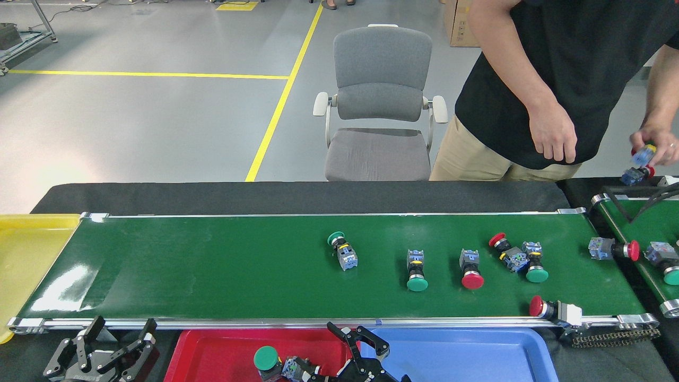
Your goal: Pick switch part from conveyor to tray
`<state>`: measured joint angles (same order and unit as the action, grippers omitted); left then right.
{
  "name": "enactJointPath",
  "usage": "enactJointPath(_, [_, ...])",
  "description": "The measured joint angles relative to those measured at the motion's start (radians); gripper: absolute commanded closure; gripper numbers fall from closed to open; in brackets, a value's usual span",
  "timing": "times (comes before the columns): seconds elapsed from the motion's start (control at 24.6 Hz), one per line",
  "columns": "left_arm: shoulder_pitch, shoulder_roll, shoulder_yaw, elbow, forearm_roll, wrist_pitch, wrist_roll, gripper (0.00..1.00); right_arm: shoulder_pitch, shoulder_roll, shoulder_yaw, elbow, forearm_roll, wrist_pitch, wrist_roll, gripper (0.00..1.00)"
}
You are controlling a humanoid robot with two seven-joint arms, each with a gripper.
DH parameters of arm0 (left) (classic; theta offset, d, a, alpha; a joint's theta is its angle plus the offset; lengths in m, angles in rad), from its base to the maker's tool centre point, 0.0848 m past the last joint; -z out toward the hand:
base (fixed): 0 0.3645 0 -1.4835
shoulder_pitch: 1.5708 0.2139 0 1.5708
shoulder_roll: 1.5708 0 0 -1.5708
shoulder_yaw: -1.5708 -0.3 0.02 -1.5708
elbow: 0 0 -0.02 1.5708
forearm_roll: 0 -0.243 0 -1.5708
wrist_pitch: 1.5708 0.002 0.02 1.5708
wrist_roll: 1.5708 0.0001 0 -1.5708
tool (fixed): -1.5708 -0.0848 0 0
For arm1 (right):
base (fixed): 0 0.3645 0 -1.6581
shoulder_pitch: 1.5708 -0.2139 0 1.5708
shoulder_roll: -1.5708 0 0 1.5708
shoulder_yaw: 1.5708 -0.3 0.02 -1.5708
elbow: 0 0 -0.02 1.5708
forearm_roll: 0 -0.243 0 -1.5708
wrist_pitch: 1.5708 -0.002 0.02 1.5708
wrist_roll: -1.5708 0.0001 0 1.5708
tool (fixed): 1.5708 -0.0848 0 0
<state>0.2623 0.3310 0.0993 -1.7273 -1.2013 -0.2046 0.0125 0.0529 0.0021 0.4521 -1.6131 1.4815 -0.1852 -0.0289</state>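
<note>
The conveyor (212, 265) carries several switch parts, among them a green-capped one (342, 249), another green one (416, 270) and a red one (471, 269). The red tray (212, 350) lies at the bottom centre with a green-capped switch part (268, 359) in it. My right gripper (326, 370) is low over the red tray's right end, turned leftward and half cut off by the frame edge. It is open at the cap end of a blue-bodied switch part (294, 367). My left gripper (123, 331) rests open at the bottom left, holding nothing.
A blue tray (467, 350) sits right of the red one, and a yellow bin (26, 254) is at the belt's left end. A person stands at the far right, one hand (652, 143) holding switch parts above a smaller green belt (642, 228). A grey chair (379, 106) stands behind.
</note>
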Motion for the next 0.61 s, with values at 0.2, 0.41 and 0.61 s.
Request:
enactJointPath(0.2, [-0.106, -0.081, -0.130, -0.015, -0.085, 0.048, -0.095, 0.00, 0.198, 0.035, -0.233, -0.070, -0.038, 0.186, -0.103, 0.01])
enactJointPath(0.41, [-0.278, -0.288, -0.224, 0.062, -0.312, 0.089, -0.202, 0.00, 0.202, 0.058, -0.267, -0.063, -0.047, 0.360, -0.138, 0.01])
enactJointPath(0.61, [-0.391, -0.404, -0.254, 0.212, -0.461, 0.093, -0.234, 0.00, 0.060, 0.086, -0.227, 0.022, -0.006, 0.395, -0.064, 0.01])
